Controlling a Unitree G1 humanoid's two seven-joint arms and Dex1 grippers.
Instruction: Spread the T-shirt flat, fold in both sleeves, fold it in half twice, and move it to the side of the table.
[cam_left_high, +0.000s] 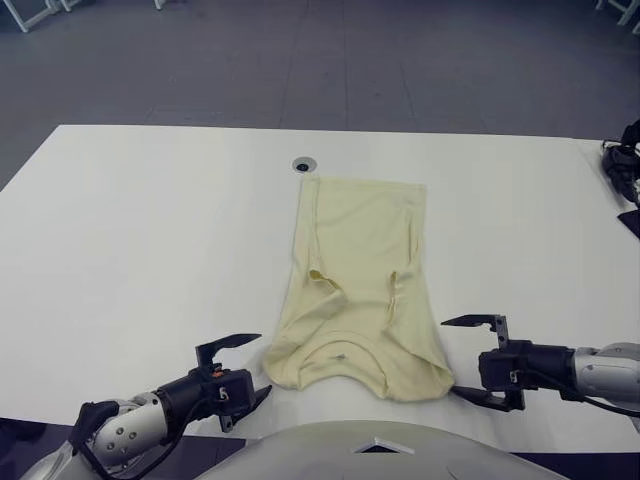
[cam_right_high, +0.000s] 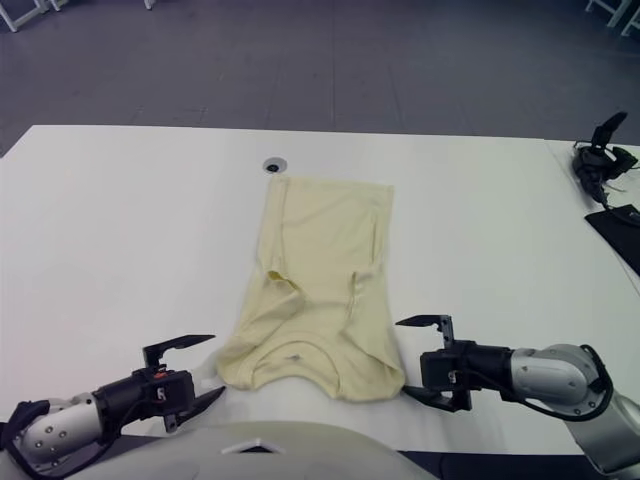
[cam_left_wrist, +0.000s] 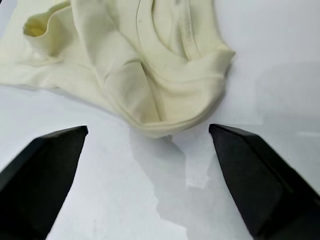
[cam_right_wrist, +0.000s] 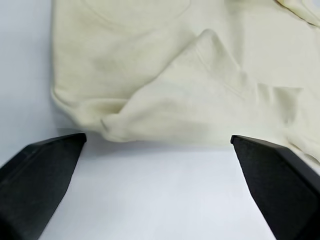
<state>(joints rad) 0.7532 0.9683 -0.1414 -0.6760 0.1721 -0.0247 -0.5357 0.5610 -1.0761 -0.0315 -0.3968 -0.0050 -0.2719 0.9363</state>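
Left gripper: the black two-fingered left gripper (cam_left_high: 261, 364) is held low at the near edge of the white desk (cam_left_high: 150, 230), just beside the shirt's near left corner; its jaws are spread wide and nothing is held.
Near left corner: a rounded, doubled-over fold of cloth (cam_left_wrist: 170, 125) is seen between the left fingers, apart from them.
T-shirt: the pale yellow cotton T-shirt (cam_left_high: 355, 270) is laid in the middle of the desk as a narrow strip, collar end at the near edge, hem toward the far edge beside a small round cable hole (cam_left_high: 303, 164); both sleeves appear tucked in.
Handling: it is judged light, limp and easily rumpled; layers may slide apart if only the top one is pinched.
Hold: all layers at the two near corners are best taken together.
Right gripper: the black right gripper (cam_left_high: 450, 357) is placed just beside the near right corner (cam_right_wrist: 110, 125), jaws parted, empty.
Right edge: dark equipment (cam_left_high: 622, 165) is left there.
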